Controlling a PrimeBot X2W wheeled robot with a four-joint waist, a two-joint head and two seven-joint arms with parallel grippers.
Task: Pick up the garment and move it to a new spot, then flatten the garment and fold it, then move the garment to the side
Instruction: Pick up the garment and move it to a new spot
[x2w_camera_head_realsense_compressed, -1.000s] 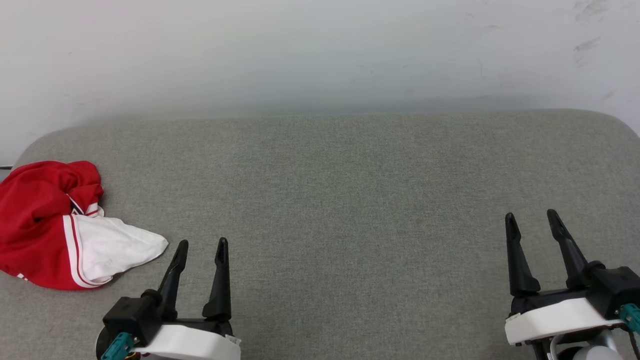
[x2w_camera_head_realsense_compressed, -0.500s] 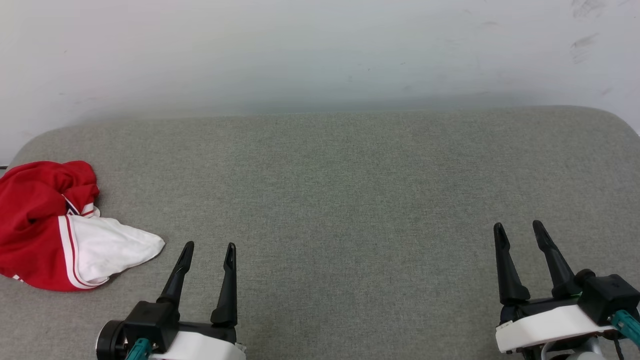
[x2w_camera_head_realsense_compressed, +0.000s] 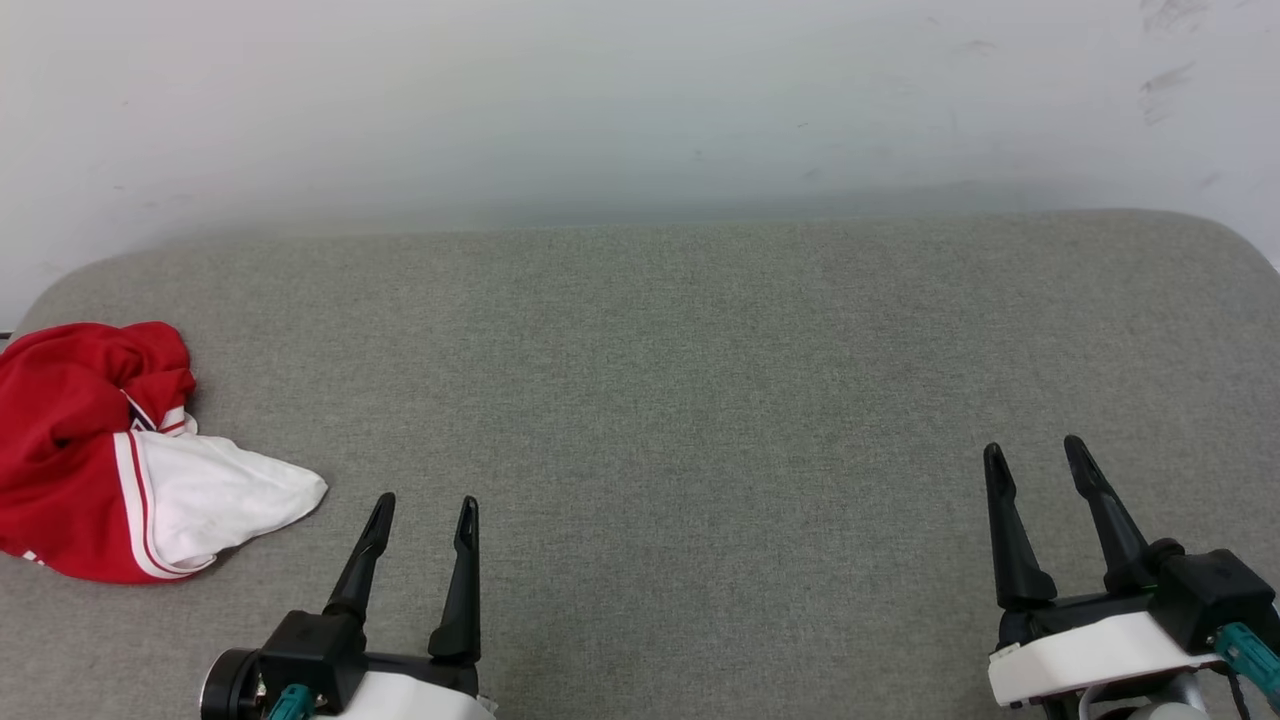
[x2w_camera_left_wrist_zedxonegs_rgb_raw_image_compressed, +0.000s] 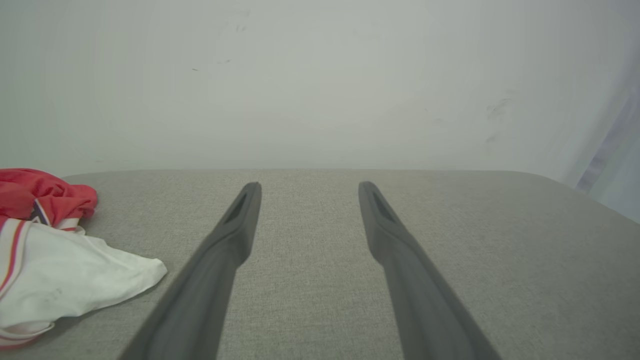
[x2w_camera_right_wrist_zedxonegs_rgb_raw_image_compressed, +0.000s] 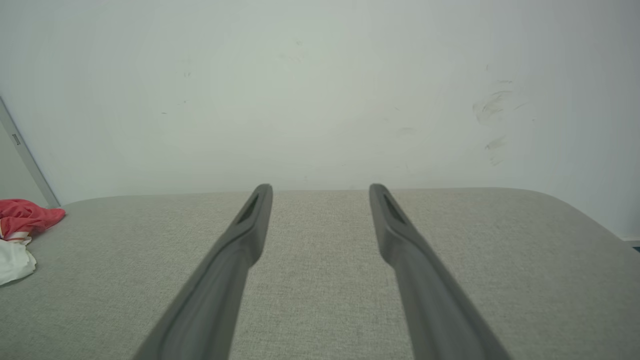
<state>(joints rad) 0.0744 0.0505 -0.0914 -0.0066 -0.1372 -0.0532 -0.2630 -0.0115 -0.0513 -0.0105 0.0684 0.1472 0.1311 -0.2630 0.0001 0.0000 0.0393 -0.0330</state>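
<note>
The garment (x2w_camera_head_realsense_compressed: 110, 460) lies crumpled at the far left of the grey cushioned surface (x2w_camera_head_realsense_compressed: 700, 380), red with a white sleeve and striped trim spilling toward the front. It also sits at the left edge of the left wrist view, the garment (x2w_camera_left_wrist_zedxonegs_rgb_raw_image_compressed: 55, 260), and far left in the right wrist view, the garment (x2w_camera_right_wrist_zedxonegs_rgb_raw_image_compressed: 22, 227). My left gripper (x2w_camera_head_realsense_compressed: 424, 508) is open at the lower left, a short way right of the sleeve and apart from it. My right gripper (x2w_camera_head_realsense_compressed: 1034, 455) stands open at the lower right, nothing between its fingers. Both grippers (x2w_camera_left_wrist_zedxonegs_rgb_raw_image_compressed: 305, 187) (x2w_camera_right_wrist_zedxonegs_rgb_raw_image_compressed: 320, 189) point at the back wall.
A pale wall (x2w_camera_head_realsense_compressed: 640, 100) with faint scuff marks rises straight behind the surface's back edge. The surface has rounded far corners, and its left edge lies just beyond the garment.
Both grippers have drawn back toward the bottom of the head view, the left one turning slightly right. The garment has stayed where it was; the camera shifted a little.
</note>
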